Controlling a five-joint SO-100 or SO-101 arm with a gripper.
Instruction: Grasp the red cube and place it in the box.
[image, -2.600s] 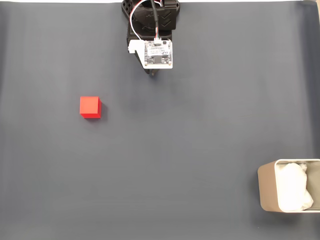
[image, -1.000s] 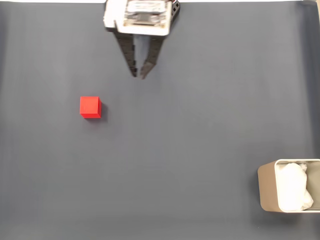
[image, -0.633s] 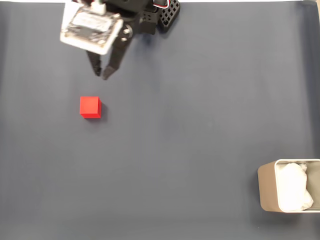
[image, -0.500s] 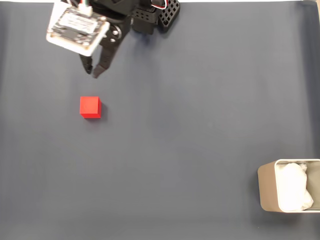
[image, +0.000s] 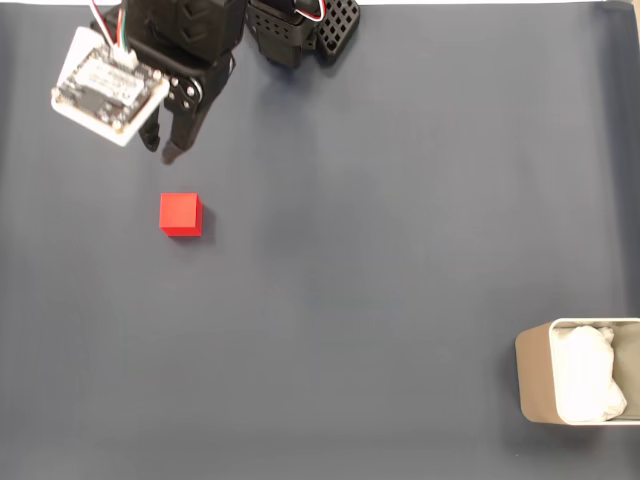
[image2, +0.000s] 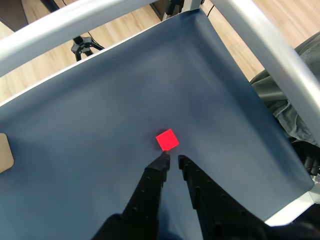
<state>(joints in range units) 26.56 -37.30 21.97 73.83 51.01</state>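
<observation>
The red cube (image: 181, 214) lies on the dark blue mat, left of centre in the fixed view. My gripper (image: 160, 148) hovers just above and left of it in that view, apart from it, fingers pointing down toward it. In the wrist view the cube (image2: 167, 139) sits just beyond the gripper (image2: 172, 159), whose fingertips (image2: 164, 158) stand a narrow gap apart with nothing between them. The beige box (image: 530, 370) with white paper inside stands at the bottom right of the fixed view; one corner of the box (image2: 5, 152) shows at the wrist view's left edge.
The arm's black base (image: 300, 30) sits at the mat's top edge. Open mat stretches between cube and box. In the wrist view, silver frame bars (image2: 270, 45) cross above the mat, with dark cloth (image2: 285, 110) on the right and wooden floor beyond.
The gripper has swung from the top centre to the left and come down toward the cube. Cube and box have not moved.
</observation>
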